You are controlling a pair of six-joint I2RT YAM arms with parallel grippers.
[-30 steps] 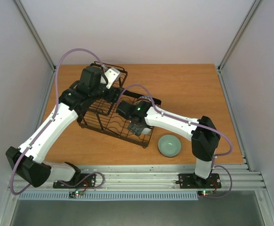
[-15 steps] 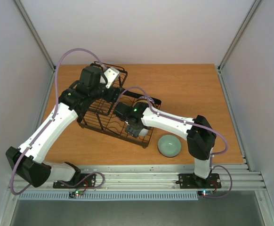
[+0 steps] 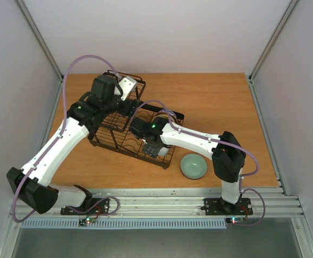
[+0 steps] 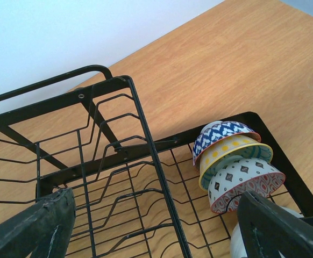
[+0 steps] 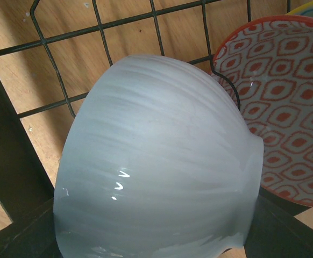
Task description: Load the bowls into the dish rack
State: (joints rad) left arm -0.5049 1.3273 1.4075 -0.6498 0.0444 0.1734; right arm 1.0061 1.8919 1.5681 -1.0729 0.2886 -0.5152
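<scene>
The black wire dish rack (image 3: 105, 141) stands left of centre on the table. In the left wrist view three bowls stand on edge in the rack (image 4: 140, 118): a blue patterned bowl (image 4: 221, 134), a yellow-dotted bowl (image 4: 234, 150) and a red-and-white bowl (image 4: 248, 183). My right gripper (image 3: 154, 149) is shut on a plain white bowl (image 5: 156, 177), held low in the rack right beside the red-and-white bowl (image 5: 285, 107). The white bowl's edge also shows in the left wrist view (image 4: 236, 244). My left gripper (image 3: 125, 110) hovers open and empty over the rack's raised basket end. A pale green bowl (image 3: 193, 165) sits on the table.
The wooden table (image 3: 221, 102) is walled by white panels with metal frame rails at its left, right and near edges. The right arm's forearm (image 3: 191, 140) stretches across the rack's right end, close above the green bowl.
My right arm has shifted slightly left and lower, bringing the white bowl down into the rack beside the red-and-white bowl. The left arm has stayed still.
</scene>
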